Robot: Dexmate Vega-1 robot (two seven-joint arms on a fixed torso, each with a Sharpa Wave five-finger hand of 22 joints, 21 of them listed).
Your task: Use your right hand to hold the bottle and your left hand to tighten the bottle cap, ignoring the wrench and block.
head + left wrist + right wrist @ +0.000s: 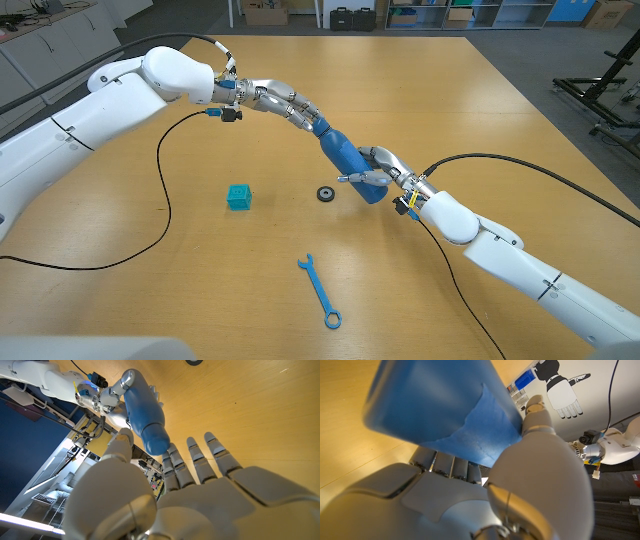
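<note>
A blue bottle (350,158) hangs tilted above the wooden table (420,80). My right hand (385,166) grips its lower body, fingers wrapped round it. The wrist view of that arm has the bottle (435,405) close above my right hand (470,495). My left hand (280,102) reaches in from the other side to the bottle's cap end (322,127). Along the left wrist, the thumb and fingers of my left hand (190,490) are spread open near the rounded blue cap end (156,444). Behind it my right hand (107,400) holds the bottle (145,407).
A small black ring-shaped piece (326,194) lies on the table just below the bottle. A teal block (238,197) sits to its left, and a blue wrench (320,291) lies nearer the front edge. A black cable (165,190) curves across the table's left part.
</note>
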